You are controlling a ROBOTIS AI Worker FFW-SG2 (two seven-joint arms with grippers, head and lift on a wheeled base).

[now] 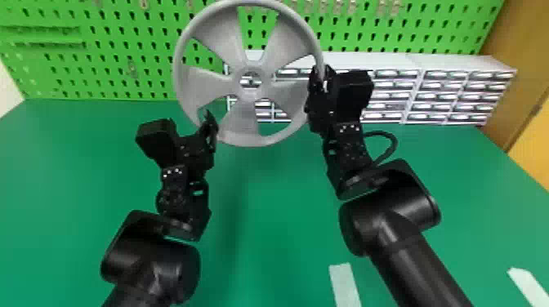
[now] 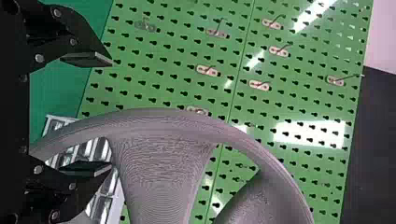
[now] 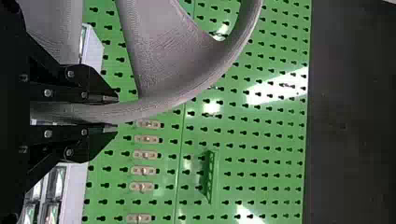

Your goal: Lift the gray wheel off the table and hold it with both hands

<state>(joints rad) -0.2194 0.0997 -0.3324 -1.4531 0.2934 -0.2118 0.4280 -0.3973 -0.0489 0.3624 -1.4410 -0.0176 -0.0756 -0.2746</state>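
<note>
Two pale strips (image 1: 345,285) on green table (image 1: 269,228)

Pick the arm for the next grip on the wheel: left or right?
Left, I'd say: the left gripper is open with the gray wheel's rim between its fingers; the right gripper is shut on the rim.

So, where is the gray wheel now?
In the head view, the gray wheel is near the top, just left of centre, before the green pegboard, its right rim in the right gripper, its lower-left rim between the left gripper's open fingers.
</note>
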